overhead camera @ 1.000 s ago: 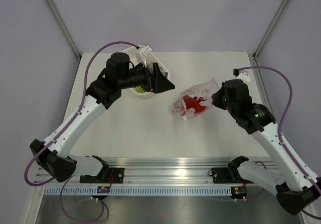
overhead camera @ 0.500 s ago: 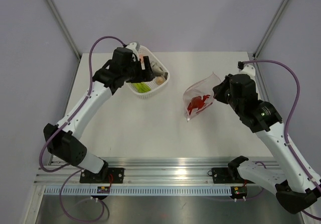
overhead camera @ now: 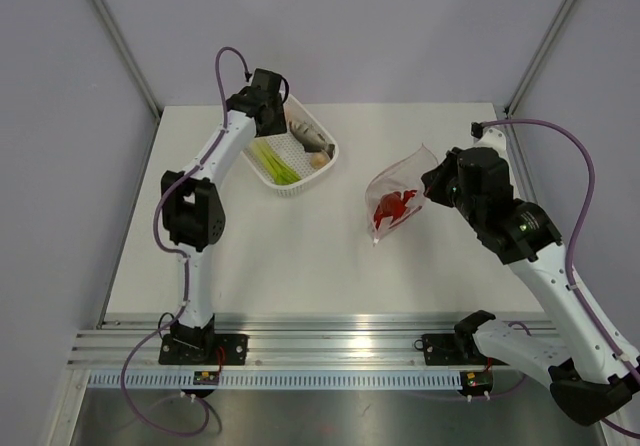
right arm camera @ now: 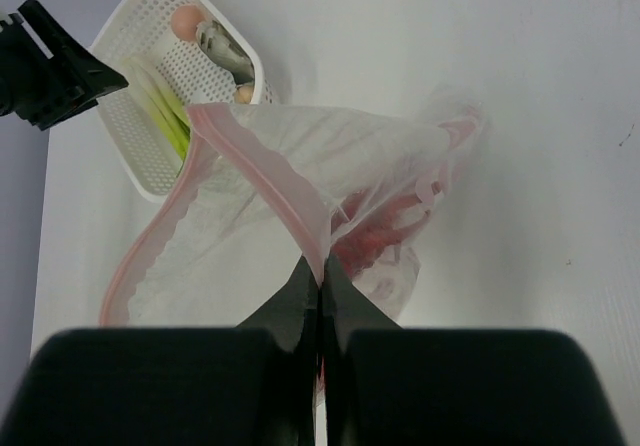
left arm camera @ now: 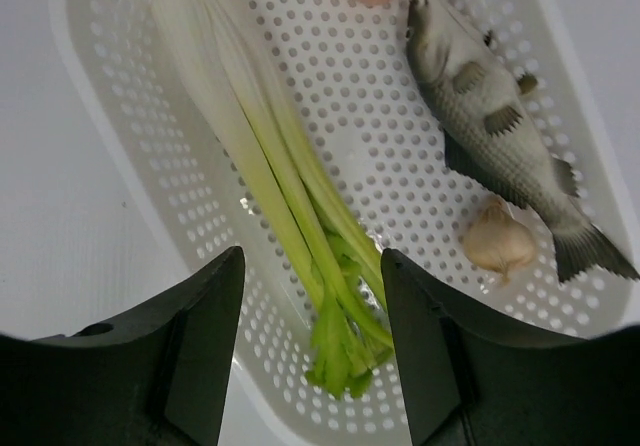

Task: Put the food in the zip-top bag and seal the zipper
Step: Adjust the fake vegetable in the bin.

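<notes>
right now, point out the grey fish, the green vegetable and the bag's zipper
grey fish (left arm camera: 490,126), left wrist view, middle of its body
green vegetable (left arm camera: 265,166), left wrist view, pale stalk
zipper (right arm camera: 262,184), right wrist view, middle of pink strip

The right end effector (right arm camera: 320,288) pinches the zip-top bag (right arm camera: 340,151) by its zipper (right arm camera: 262,173), red lobster (right arm camera: 372,236) inside.

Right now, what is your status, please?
Left fingers open above green vegetable in basket. Right fingers shut on zip-top bag, lobster inside. Nothing blocking.
</notes>
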